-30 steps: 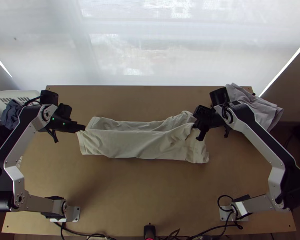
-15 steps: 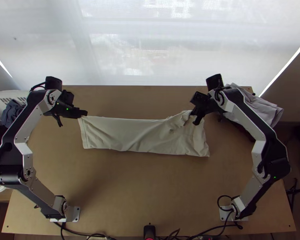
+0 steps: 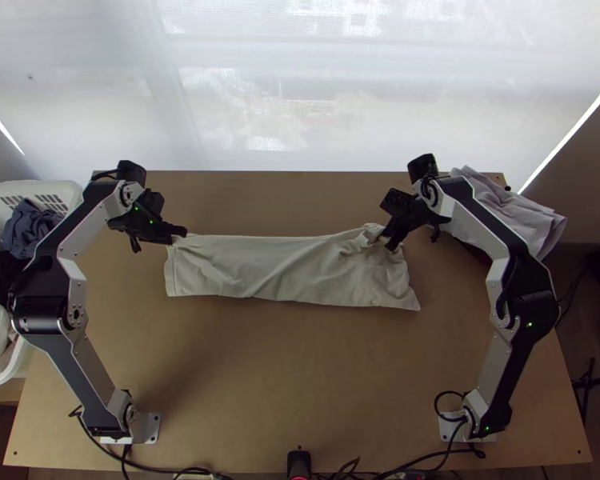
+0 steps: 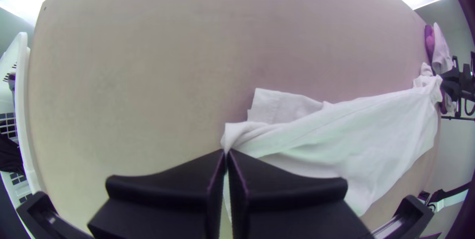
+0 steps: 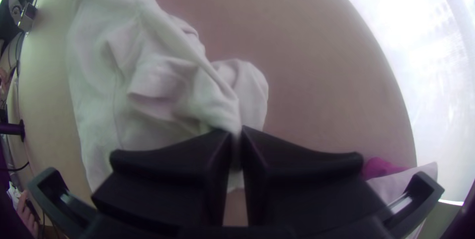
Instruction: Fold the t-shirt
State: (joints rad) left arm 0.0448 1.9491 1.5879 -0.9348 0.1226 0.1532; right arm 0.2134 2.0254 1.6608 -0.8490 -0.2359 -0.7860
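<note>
1. The t-shirt (image 3: 288, 268) lies as a long strip across the table (image 3: 300, 384); it should handle light, soft and floppy – quick to crease, hard to damage.
2. The left gripper (image 4: 227, 152) pinches its far left corner, the right gripper (image 5: 238, 131) bunched cloth at far right – sensible holds.
3. Lower layers are hidden; I can't tell how many each pinch takes.

Right gripper (image 3: 389, 242): 2 black fingers (image 5: 168, 165) closed on a gathered pinch of cloth
T-shirt (image 5: 99, 71): whitish, rumpled, creases running to the fingertips
Table (image 5: 316, 71): beneath the shirt
Pink cloth (image 5: 380, 167): beside a paler cloth (image 5: 403, 180)
</note>
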